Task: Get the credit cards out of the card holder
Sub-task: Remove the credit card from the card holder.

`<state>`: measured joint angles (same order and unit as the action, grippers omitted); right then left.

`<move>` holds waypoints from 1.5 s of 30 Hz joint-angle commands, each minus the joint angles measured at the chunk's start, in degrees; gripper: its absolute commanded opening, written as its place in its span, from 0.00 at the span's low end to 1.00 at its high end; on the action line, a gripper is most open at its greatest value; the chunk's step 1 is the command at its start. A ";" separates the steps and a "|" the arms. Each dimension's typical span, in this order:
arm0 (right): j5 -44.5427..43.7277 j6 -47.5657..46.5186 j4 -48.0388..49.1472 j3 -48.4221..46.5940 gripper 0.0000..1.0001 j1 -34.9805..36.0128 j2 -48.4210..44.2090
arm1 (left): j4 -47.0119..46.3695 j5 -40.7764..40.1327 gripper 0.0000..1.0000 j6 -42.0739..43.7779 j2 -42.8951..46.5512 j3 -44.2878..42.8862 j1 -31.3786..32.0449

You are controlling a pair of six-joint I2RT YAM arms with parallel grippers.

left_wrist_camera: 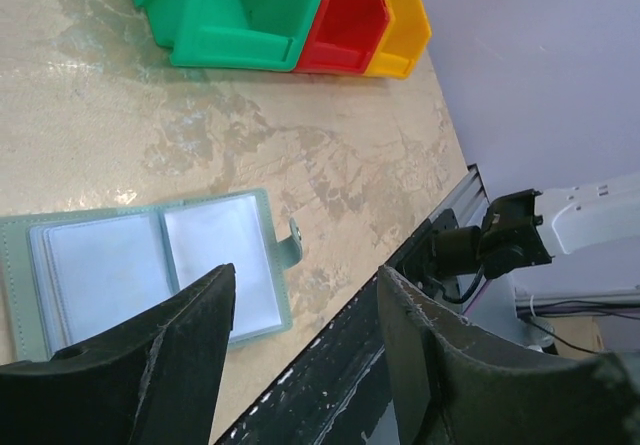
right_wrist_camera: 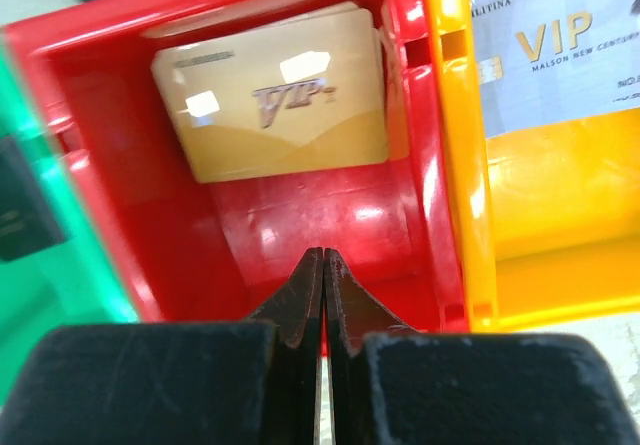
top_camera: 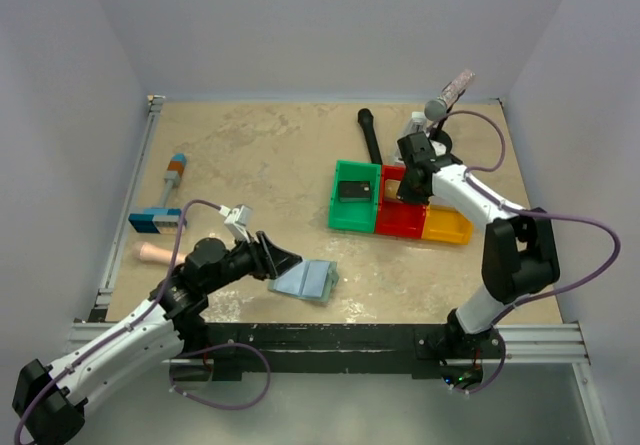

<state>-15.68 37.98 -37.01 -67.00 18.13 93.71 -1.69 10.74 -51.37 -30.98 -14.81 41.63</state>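
Right jaws sit clenched empty over red bin (right_wrist_camera: 100,145), tan card (right_wrist_camera: 275,105) just ahead; left jaws released, open card holder (left_wrist_camera: 150,265) just beyond them; lifting askew could hook the bin wall and spill it.

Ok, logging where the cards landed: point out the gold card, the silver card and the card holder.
gold card (right_wrist_camera: 275,95): right wrist view, centre of its face.
silver card (right_wrist_camera: 560,50): right wrist view, its printed face.
card holder (left_wrist_camera: 215,260): left wrist view, right clear sleeve.

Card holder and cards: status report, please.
Left gripper open at card holder. Right gripper shut, empty, over red bin. Tan card, dark card, pale card all binned. Nothing blocking.
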 commanded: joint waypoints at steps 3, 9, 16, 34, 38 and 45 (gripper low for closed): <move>-4.80 -3.60 1.68 3.97 0.00 2.61 -12.57 | 11.43 -7.12 0.66 2.68 -1.01 -7.60 -0.23; 1.43 -10.98 7.64 13.11 0.01 7.96 -24.43 | 21.28 -16.97 0.68 0.32 -0.48 -9.27 -0.23; 6.10 -8.72 13.37 23.75 0.43 26.93 -33.51 | 24.98 -18.83 0.68 -1.53 0.22 -7.35 -0.14; -6.73 -0.62 3.45 9.18 0.66 49.11 -13.12 | 25.69 -17.25 0.69 -3.64 3.56 -1.98 -0.05; -7.34 -0.27 0.55 7.77 0.64 49.11 -10.66 | 25.16 -16.98 0.69 -3.29 3.39 -1.72 -0.05; -5.33 0.87 0.80 8.29 0.57 49.11 -8.20 | 22.17 -14.35 0.67 -3.03 2.24 -0.66 -0.05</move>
<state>-20.23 36.97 -35.18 -56.90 67.07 84.97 23.11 -5.58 -54.46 -28.16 -16.21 41.65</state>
